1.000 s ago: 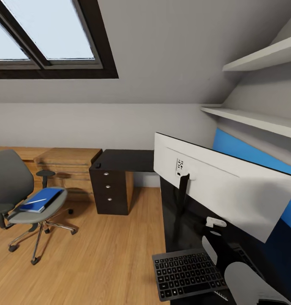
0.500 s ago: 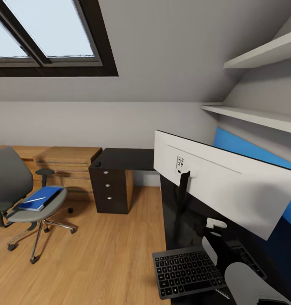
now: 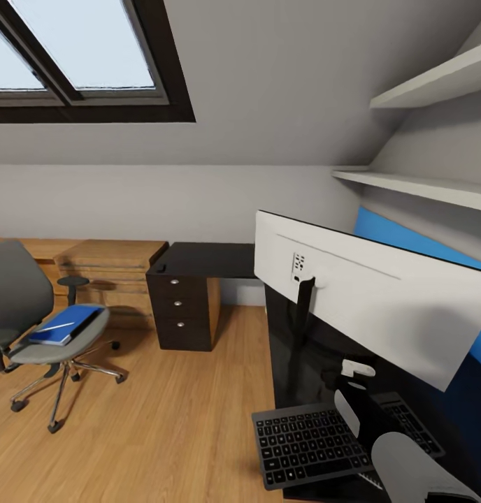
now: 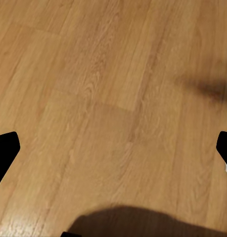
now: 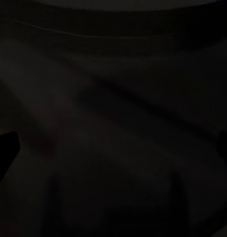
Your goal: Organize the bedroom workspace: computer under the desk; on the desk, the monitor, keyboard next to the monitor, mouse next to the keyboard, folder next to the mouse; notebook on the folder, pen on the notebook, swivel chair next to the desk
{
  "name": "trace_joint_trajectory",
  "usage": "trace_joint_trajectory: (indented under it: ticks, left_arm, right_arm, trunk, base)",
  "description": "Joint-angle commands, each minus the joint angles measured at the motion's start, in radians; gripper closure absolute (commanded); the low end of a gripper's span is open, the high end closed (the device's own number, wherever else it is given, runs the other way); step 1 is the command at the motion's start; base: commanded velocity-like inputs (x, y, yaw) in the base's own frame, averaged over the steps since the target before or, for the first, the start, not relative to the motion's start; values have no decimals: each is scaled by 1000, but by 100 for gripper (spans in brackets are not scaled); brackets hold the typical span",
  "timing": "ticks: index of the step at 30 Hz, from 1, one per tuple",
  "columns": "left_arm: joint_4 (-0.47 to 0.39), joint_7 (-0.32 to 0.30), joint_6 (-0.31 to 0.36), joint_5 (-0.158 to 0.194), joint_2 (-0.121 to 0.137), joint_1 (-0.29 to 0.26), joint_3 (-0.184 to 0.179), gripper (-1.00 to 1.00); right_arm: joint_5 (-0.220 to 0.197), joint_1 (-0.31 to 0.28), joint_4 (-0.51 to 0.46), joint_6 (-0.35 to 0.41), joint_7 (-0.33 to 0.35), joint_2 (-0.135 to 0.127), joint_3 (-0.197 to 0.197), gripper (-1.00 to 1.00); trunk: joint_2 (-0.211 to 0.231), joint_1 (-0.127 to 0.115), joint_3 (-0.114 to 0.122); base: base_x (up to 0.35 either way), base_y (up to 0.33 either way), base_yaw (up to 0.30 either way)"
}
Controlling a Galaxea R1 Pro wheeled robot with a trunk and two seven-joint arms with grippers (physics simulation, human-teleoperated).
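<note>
Glossy black, the desk [image 3: 212, 260] runs along the wall and turns toward me, carrying the monitor [image 3: 366, 297] with its white back facing out and the keyboard [image 3: 317, 441] lying flat just in front of the stand. Well apart, on the wood floor [image 3: 177, 412], the swivel chair [image 3: 38, 325] holds the blue folder [image 3: 64, 326] on its seat, a slim white pen [image 3: 56, 326] resting on top. Over bare floorboards the left gripper [image 4: 113, 153] has its fingertips [image 4: 5, 148] spread wide, empty. The right wrist view is too dark to tell that gripper's state.
</note>
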Motion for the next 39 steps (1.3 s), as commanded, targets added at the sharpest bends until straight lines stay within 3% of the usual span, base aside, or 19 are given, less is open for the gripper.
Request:
trace_joint_trajectory:
  ticks: [1,7,17,25,39]
  left_arm:
    - [-1,7,-5,10,1,0,-5,-100]
    - [-1,7,-5,10,2,0,-4,-100]
    - [-1,7,-5,10,2,0,-4,-100]
    - [-1,8,-5,10,1,0,-4,-100]
    - [-1,7,-5,10,2,0,-4,-100]
  right_arm:
    - [-8,0,-2,5,-4,0,2,-100]
    - [-10,-1,-2,7,-4,-5,2,-100]
    - [-11,-1,-2,8,-3,-8,0,-100]
    - [-12,-1,-2,8,-1,-8,0,-100]
    - [-14,-1,-6,35,1,-15,0,-100]
  trunk:
    - [-8,4,-4]
    - [-50,27,-23]
    - [-50,27,-23]
    - [-106,58,-48]
    - [-106,58,-48]
  base:
    - [0,0,0]
    - [0,0,0]
    - [0,0,0]
    - [0,0,0]
    - [0,0,0]
